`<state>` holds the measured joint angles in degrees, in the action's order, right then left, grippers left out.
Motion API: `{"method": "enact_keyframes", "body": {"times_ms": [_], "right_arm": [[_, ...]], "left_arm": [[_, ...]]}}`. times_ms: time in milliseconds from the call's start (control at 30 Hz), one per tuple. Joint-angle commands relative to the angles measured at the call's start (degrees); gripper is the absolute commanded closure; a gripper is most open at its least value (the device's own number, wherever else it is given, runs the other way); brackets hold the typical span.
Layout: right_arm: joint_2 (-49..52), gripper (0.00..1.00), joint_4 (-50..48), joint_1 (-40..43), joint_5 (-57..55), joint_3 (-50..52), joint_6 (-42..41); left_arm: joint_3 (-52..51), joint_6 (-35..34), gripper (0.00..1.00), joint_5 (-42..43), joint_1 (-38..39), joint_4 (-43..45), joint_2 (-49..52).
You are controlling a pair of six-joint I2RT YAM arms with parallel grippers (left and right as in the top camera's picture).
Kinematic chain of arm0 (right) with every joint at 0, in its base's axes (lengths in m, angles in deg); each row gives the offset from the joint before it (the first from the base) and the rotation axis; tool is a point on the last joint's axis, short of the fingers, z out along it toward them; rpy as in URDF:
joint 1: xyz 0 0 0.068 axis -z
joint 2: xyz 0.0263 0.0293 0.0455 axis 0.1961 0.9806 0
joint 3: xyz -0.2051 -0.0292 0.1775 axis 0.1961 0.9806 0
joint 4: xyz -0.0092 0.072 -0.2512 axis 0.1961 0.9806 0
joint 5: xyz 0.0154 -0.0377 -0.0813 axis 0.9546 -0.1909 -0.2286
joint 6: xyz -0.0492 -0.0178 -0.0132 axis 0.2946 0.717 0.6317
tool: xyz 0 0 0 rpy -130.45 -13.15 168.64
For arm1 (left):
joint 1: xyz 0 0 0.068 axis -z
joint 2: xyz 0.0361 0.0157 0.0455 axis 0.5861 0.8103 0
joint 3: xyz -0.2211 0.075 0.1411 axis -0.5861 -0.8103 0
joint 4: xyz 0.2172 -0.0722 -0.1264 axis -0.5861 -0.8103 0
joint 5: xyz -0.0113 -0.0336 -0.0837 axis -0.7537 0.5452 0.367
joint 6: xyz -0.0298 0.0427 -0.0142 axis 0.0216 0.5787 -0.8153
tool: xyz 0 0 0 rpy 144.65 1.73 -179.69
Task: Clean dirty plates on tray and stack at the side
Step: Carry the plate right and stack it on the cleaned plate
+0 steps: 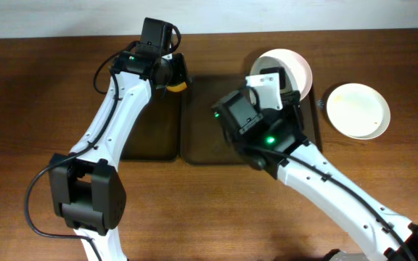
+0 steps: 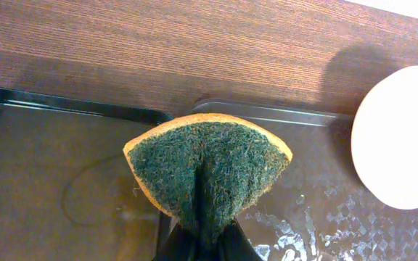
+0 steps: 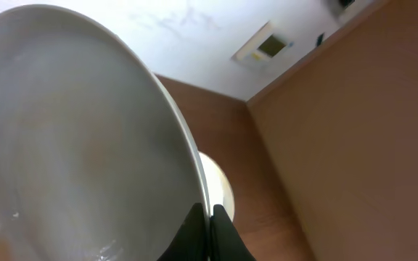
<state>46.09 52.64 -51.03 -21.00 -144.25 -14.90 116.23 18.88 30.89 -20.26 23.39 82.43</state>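
My right gripper (image 1: 290, 88) (image 3: 209, 217) is shut on the rim of a white plate (image 1: 289, 64) (image 3: 78, 145). It holds the plate tilted up on edge over the far right end of the dark brown tray (image 1: 209, 148) (image 2: 325, 210), and the plate's face looks wet. A second white plate (image 1: 358, 110) (image 3: 221, 187) lies flat on the table to the right of the tray. My left gripper (image 1: 170, 77) (image 2: 207, 245) is shut on a folded green scouring sponge (image 1: 177, 85) (image 2: 209, 170) with an orange edge, above the tray's far left corner. The held plate (image 2: 401, 138) shows at the right of the left wrist view.
A smaller black tray (image 1: 147, 138) (image 2: 49, 181) lies directly left of the brown tray, partly under my left arm. The brown tray's surface glistens with water. Bare wooden table lies in front of both trays and at the far side.
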Motion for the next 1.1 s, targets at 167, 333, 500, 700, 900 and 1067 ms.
{"method": "enact_keyframes", "body": {"times_ms": [167, 333, 500, 700, 900, 1067], "right_arm": [[0.22, 0.96, -0.48, -3.69, -12.15, -0.70, -0.68], [0.09, 0.96, -0.09, -0.63, -4.68, -0.72, -0.70], [-4.04, 0.96, 0.66, 12.15, 18.38, -0.76, -2.21], [-4.90, 0.96, -0.85, 46.97, 56.48, -0.76, -2.25], [9.33, 0.96, -8.72, 69.64, 78.84, -0.74, -3.30], [18.97, 0.96, -11.91, 70.97, 77.40, -0.74, -3.50]], "left_arm": [[0.76, -4.20, 1.00, -0.11, -0.39, 0.55, -1.95], [0.76, -4.17, 1.00, -0.11, -0.35, 0.04, -1.95], [0.76, -4.20, 1.00, 0.00, -0.35, 0.11, -1.95], [0.72, -6.97, 1.00, 2.64, -0.24, 0.15, -1.92], [0.72, -7.41, 1.00, 2.62, -0.24, 0.39, -1.92], [0.72, -9.14, 1.00, 2.62, -0.24, 3.28, -1.92]]}}
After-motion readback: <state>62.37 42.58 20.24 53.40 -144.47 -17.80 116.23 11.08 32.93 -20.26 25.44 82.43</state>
